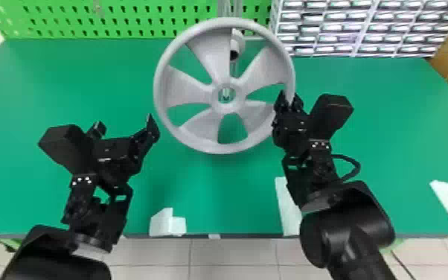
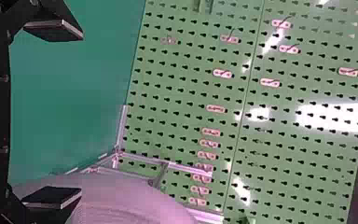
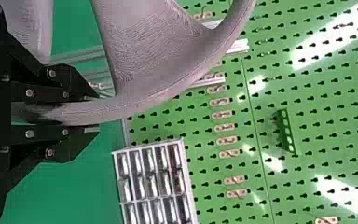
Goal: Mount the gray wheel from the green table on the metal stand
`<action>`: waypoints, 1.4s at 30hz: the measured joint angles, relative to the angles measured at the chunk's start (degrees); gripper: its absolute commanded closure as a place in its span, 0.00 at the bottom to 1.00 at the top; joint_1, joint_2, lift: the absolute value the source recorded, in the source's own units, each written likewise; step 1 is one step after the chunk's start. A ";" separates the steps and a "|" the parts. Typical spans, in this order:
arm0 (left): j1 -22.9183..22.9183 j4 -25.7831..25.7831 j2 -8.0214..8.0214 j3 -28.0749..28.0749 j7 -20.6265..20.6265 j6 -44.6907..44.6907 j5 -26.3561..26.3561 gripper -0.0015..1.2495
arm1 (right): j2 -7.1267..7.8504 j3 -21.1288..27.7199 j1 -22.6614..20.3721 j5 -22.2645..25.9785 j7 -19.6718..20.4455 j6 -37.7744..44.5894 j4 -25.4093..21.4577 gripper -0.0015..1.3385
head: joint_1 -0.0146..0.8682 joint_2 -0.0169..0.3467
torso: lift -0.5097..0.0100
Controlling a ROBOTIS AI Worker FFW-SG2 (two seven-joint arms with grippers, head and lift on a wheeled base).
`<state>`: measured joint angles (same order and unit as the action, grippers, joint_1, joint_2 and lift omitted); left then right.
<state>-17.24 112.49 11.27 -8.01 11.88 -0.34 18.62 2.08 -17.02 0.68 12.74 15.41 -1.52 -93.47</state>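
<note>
Gray plastic-looking, the wheel stands over the green table, in front of the metal stand; I can't tell whether they touch. I have my right gripper closed on its rim at the right side. My left gripper, fingers spread wide and empty, is just beside the opposite rim.

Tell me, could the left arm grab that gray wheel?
Probably yes: the left gripper is open close beside the wheel, with nothing visible in the gap between them.
</note>
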 measured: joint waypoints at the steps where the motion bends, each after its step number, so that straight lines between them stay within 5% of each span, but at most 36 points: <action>1: 0.01 -0.15 0.08 -0.16 -0.06 -0.11 0.23 0.09 | 0.04 -0.15 0.09 0.18 0.32 -0.15 0.09 0.86 | 1.00 0.19 | 0.79; 28: 7.68 -8.78 1.65 -4.81 -8.22 -2.20 7.17 0.10 | 0.53 -2.45 0.92 1.79 3.01 -2.29 1.09 0.86 | 1.00 0.19 | 0.79; 42: 12.76 -16.60 1.65 -7.24 -8.86 -9.18 9.46 0.15 | 0.88 -3.41 0.83 3.61 3.31 -5.02 1.11 0.86 | 1.00 0.19 | 0.79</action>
<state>-4.48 95.89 12.92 -15.25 3.02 -9.52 28.08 2.97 -20.43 1.50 16.36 18.72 -6.54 -92.36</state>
